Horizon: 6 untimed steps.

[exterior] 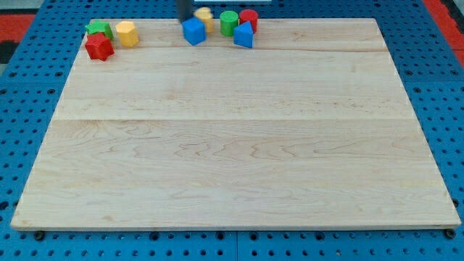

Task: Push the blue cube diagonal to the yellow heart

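Observation:
The blue cube (193,31) sits near the view's top edge of the wooden board (232,145), left of centre. The yellow heart (205,15) lies just above and right of it, partly hidden behind it, and the two seem to touch. My tip (185,19) comes down as a dark blurred rod at the view's top. It ends right at the cube's upper left side and left of the heart.
A green cylinder (229,22), a red cylinder (249,19) and a second blue block (244,35) cluster right of the heart. At the top left stand a green star (99,29), a red star (99,47) and a yellow hexagon block.

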### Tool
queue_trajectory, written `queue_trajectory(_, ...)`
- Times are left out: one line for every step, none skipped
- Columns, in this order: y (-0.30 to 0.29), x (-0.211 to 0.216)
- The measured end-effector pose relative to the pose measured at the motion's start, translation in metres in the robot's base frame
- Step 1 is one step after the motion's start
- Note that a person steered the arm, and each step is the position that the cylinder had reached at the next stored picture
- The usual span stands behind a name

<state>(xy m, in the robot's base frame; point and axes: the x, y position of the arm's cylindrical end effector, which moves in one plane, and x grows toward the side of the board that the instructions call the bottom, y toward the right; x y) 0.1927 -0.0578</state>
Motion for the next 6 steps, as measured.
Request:
queue_trajectory(0.006, 0.0)
queue_trajectory(-0.025, 0.0)
queue_trajectory(-0.033, -0.001)
queue_trajectory(0.01, -0.001)
queue_trajectory(0.013, 0.038)
queue_trajectory(0.035, 0.072)
